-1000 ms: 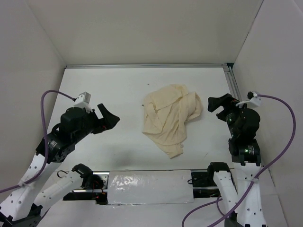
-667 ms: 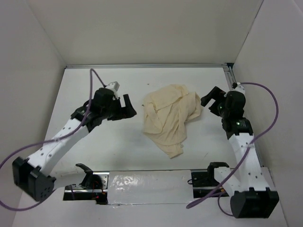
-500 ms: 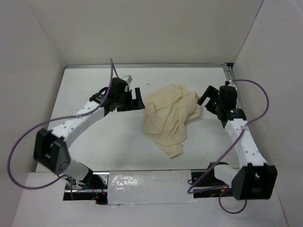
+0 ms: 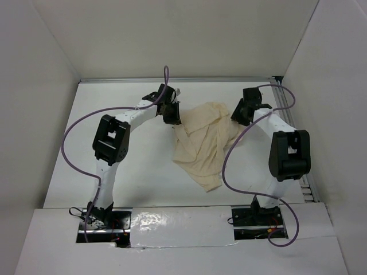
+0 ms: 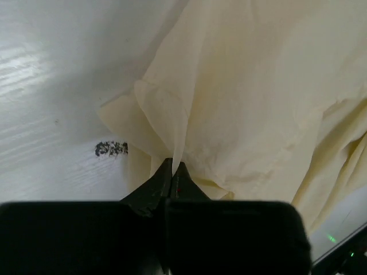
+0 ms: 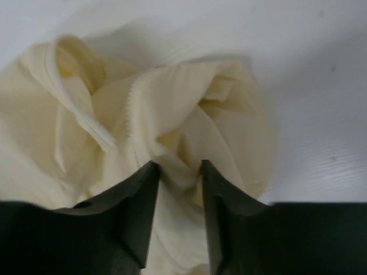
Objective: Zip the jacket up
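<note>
The jacket (image 4: 206, 140) lies crumpled in a heap on the white table (image 4: 126, 166), right of the middle and toward the far side. One narrow end trails back toward my bases. My two arms arch over the table and come down on either side of the heap's far end. My left gripper (image 4: 172, 116) is at its upper left edge and my right gripper (image 4: 239, 113) at its upper right edge.

In my left wrist view my jaws are pressed together with a thin fold (image 5: 179, 123) of the cream fabric pinched between the tips. The fold rises straight out of the pinch, and the cloth fans out beyond it to the right. Left of the tips a small dark smudge (image 5: 111, 149) sits on the table, just beside the fabric's edge.

In my right wrist view my jaws stand partly apart, and a bunched ridge of the jacket fills the gap between the two fingers (image 6: 140, 200). The cloth touches both inner faces, yet from this angle I cannot tell whether I am clamping it or only straddling it. Beyond the tips the fabric is rumpled into deep folds. An edge of small teeth (image 6: 129, 112) runs down toward the finger on the left of that view, with a rolled hem (image 6: 86, 123) beside it.

Purple cables (image 4: 71, 129) loop off both arms.
</note>
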Tool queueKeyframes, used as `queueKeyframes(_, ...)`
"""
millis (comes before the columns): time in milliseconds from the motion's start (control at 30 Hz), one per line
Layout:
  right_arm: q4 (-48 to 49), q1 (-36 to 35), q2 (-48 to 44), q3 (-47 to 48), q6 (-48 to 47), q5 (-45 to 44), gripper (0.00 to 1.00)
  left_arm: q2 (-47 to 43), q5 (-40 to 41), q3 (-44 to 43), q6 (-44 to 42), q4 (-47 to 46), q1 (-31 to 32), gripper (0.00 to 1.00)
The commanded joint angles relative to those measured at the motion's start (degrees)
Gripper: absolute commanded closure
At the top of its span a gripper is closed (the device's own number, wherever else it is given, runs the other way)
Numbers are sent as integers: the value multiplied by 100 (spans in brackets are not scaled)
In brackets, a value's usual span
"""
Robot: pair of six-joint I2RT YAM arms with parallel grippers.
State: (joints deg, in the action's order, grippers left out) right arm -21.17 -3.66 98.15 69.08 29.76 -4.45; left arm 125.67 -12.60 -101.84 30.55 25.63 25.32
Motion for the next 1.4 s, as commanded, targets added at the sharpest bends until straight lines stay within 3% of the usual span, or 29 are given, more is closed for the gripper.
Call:
queueKeyframes(0,218,-56,108,465,75,75,62,-235,-795,6,-338,-92,-9,100)
queueKeyframes(67,122,-82,38,745,21,304,100,-612,-798,120,-540,-190,-62,100)
queueKeyframes(200,-133,-327,-611,1370,-391,261,100,-1832,-612,533,-532,-409,-492,100)
queueKeyframes(400,-905,-679,-1454,3354,-550,6,100,-4124,-113,586,-479,-146,-1282,100)
queueKeyframes(633,-2171,-1013,-1904,4614,-489,-170,100,-6033,599,1078,-541,354,-1539,100)
queueKeyframes(733,-2347,-1207,-2307,3914,-357,-197,100,-6659,1075,1674,117,1013,-1548,100)
queueKeyframes(833,-2541,-1207,-2580,2737,-41,-337,100,-7362,989,2938,1379,1489,-1548,100)
queueKeyframes(900,-2533,-1146,-2660,1678,179,-522,100,-7783,699,4011,1778,1629,-1548,91)
queueKeyframes(933,-2524,-1120,-2687,1314,214,-513,96,-7881,384,4328,1901,1656,-1530,81)
queueKeyframes(1000,-2524,-1014,-2643,454,346,-557,86,-8039,75,4980,2052,1778,-1513,50)
queueKeyframes(1067,-2480,-943,-2494,79,417,-732,75,-8066,143,5060,2474,2384,-1460,34)
queueKeyframes(1100,-2567,-874,-2311,-51,443,-898,59,-8110,196,5052,2343,2438,-1408,19)
queueKeyframes(1133,-2620,-856,-2222,-35,478,-1013,52,-8111,292,5034,2403,2525,-1398,1)
queueKeyframes(1267,-2568,-899,-1826,429,277,-1190,23,-7814,723,4700,2483,2386,-1390,1)
queueKeyframes(1367,-2217,-978,-1493,851,-232,-848,18,-7252,881,4446,2448,1939,-1407,1)
